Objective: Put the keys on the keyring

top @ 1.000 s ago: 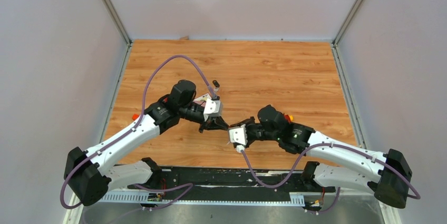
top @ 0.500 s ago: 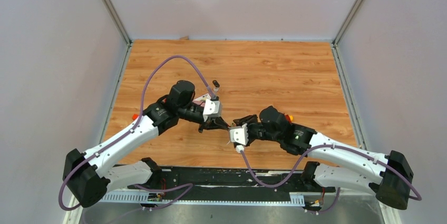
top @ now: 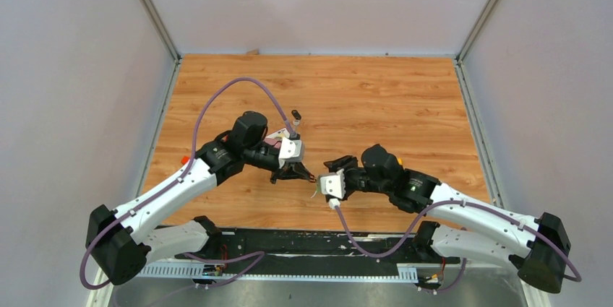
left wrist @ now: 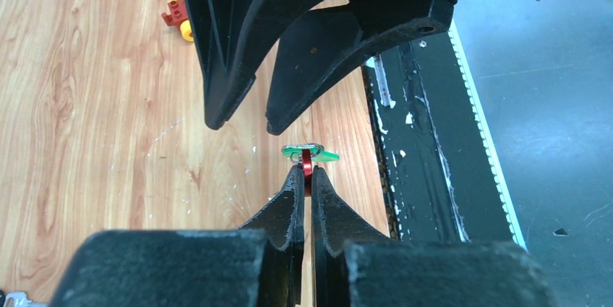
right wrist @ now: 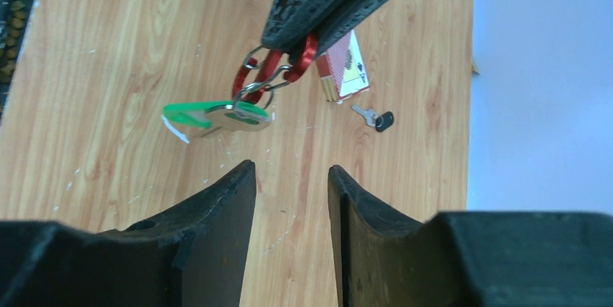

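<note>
Over the scuffed wooden table (top: 361,97), left fingers (left wrist: 286,209) pinch the keyring (left wrist: 306,162); right fingers (right wrist: 224,209) spread.

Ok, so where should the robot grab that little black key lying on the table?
Take the black key by its head, straight down from above: it lies flat, the head is chunkier than the thin blade and points away from the red box.
</note>
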